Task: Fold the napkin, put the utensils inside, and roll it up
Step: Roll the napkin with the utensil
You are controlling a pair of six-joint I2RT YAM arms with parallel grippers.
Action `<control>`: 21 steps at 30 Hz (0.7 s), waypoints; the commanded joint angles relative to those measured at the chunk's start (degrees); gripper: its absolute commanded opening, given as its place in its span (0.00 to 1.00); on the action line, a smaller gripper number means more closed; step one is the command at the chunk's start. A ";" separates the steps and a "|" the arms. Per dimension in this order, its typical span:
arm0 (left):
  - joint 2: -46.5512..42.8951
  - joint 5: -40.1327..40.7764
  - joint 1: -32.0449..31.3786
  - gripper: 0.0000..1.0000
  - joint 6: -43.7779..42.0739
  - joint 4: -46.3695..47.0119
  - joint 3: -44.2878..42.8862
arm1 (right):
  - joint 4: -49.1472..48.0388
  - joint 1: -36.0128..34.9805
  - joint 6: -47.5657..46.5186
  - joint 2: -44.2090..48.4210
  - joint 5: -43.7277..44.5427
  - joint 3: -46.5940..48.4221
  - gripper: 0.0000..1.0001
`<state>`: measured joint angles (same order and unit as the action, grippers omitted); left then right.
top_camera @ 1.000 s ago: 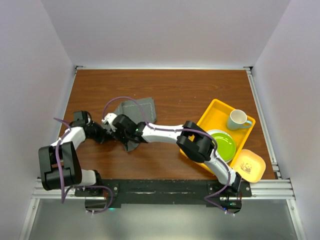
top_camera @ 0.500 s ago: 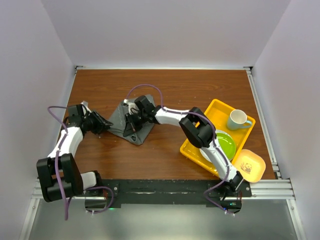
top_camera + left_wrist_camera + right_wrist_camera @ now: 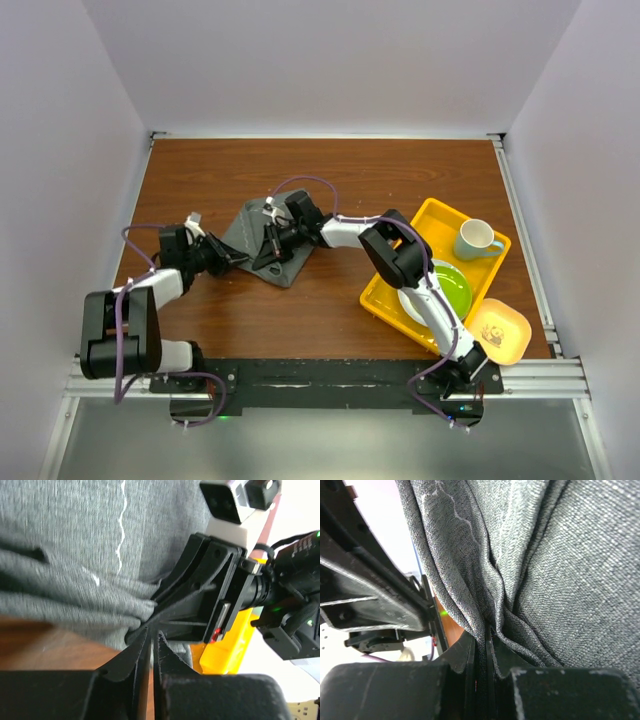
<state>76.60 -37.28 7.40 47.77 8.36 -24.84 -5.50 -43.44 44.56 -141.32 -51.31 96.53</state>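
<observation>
I find no words, numbers or brand names that I can read in any of my three views. The only printed mark I can see is a small dark figure on the floor of the pale yellow square dish (image 3: 508,322) at the near right in the top view, and it is too small for me to make out

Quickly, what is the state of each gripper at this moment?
Left gripper: closed, holding nothing, by the edge of the napkin.
Right gripper: closed, pinching a fold of the napkin.
</observation>
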 commanded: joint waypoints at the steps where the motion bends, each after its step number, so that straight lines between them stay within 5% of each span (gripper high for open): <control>1: 3.46 -0.96 -0.98 0.10 3.82 15.63 0.85 | -0.29 2.04 4.48 -4.06 3.41 -4.24 0.00; 11: 12.95 4.14 -3.53 0.06 5.32 20.12 0.58 | -0.13 3.80 7.21 -5.46 2.53 -3.19 0.00; 17: 19.45 9.41 -4.23 0.00 3.66 10.30 -2.57 | 4.61 3.89 2.30 -5.02 3.06 -1.44 0.00; 21: 20.43 12.74 -5.11 0.00 1.01 0.46 -6.87 | 9.61 3.80 -2.09 -3.01 4.99 1.19 0.11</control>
<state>94.37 -33.87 3.38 52.97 21.32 -28.97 -6.20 -40.84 50.13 -142.56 -54.48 96.49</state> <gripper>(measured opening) 0.013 0.088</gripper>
